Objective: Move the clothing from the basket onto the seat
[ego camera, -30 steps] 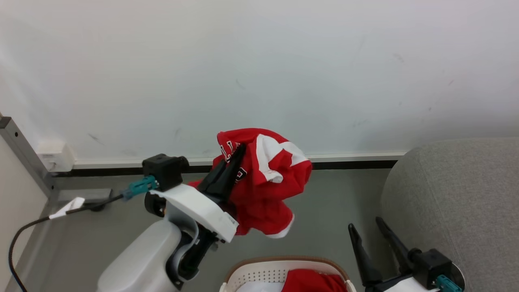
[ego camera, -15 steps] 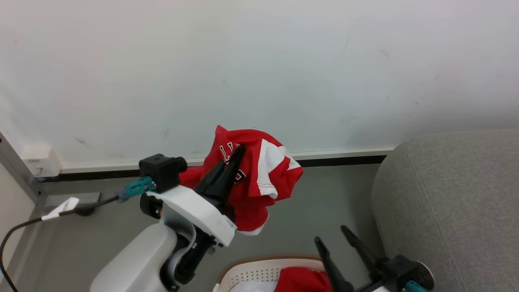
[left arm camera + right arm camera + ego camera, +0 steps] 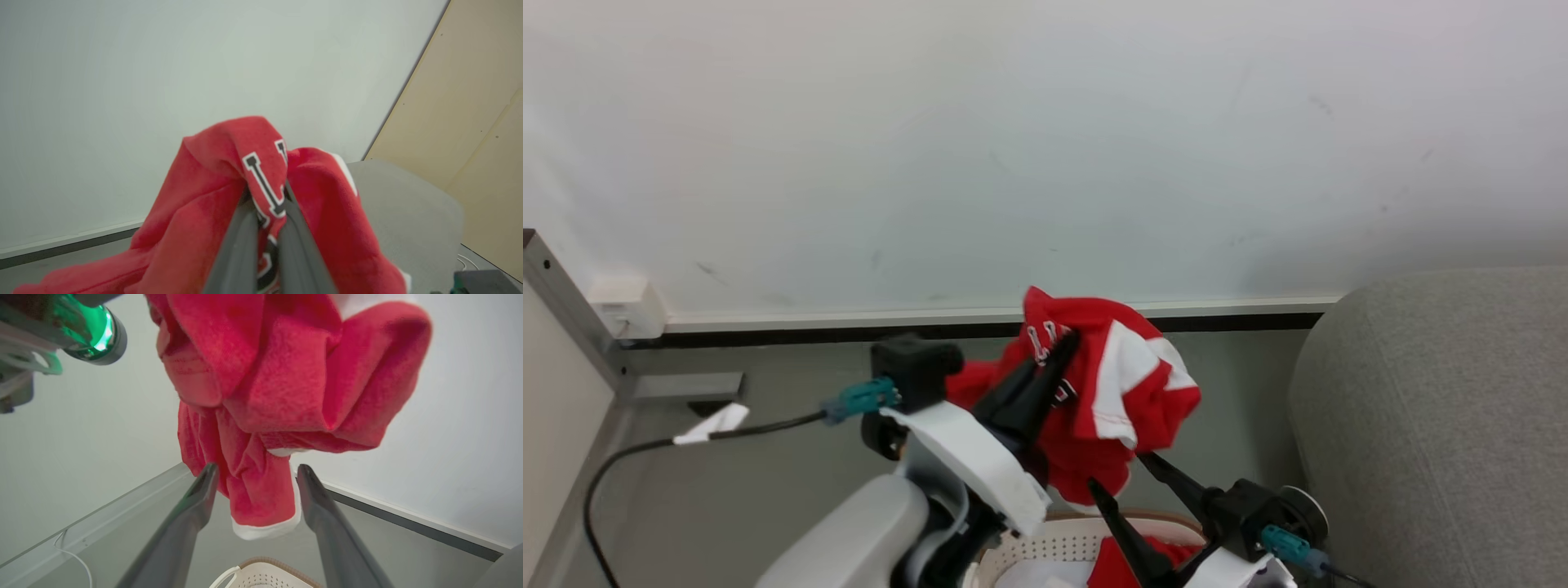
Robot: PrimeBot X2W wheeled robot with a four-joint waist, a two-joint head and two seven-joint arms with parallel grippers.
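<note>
Clothing [image 3: 1127, 384] clamped high in left gripper [image 3: 1068, 343], dangling above basket [image 3: 1066, 545]. Right gripper [image 3: 1116, 469] spread wide, its 2 fingers [image 3: 192, 514] either side of the hem [image 3: 265, 528]. Pinch that hem first, then swing right and lower gently onto seat [image 3: 1437, 408]; avoid dragging.

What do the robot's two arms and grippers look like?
Both the left gripper and the right gripper have two long, dark, tapering fingers. Behind each sit a white shell, a black box and a teal plug. The left forearm is pale grey; its black cable carries a white tag.
</note>
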